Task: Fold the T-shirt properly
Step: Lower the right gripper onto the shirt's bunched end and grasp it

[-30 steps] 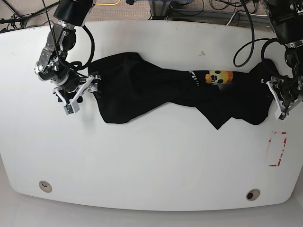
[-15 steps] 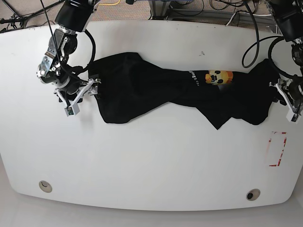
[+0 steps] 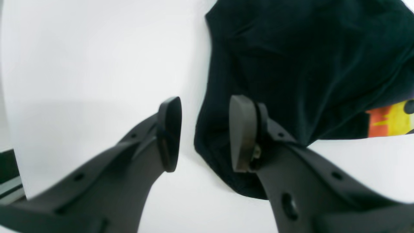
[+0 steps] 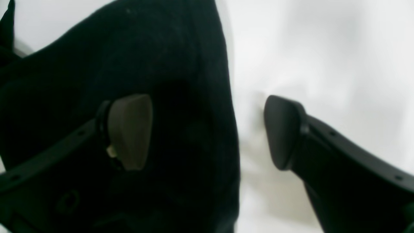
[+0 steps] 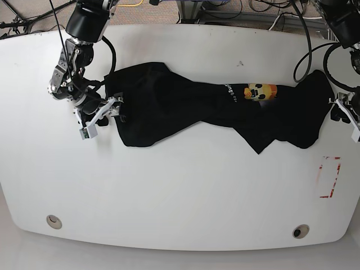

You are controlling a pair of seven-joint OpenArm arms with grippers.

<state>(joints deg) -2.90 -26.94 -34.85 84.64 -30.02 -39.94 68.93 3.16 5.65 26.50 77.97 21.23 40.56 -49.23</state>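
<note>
Across the base view, the T-shirt (image 5: 214, 109) lies stretched along the white table (image 5: 180, 191), its small white lettering too small to read (beside a yellow-orange face), and both arms have shifted since earlier. Through the left wrist view, the left gripper (image 3: 203, 132) stands partly open astride the shirt's edge, gripping nothing. Through the right wrist view, the right gripper (image 4: 207, 132) gapes wide over the hem, empty.

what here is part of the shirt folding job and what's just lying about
Part of the job:
T-shirt
left end effector
right end effector

Just lying about:
red rectangle mark on the table
cables behind the table
</note>
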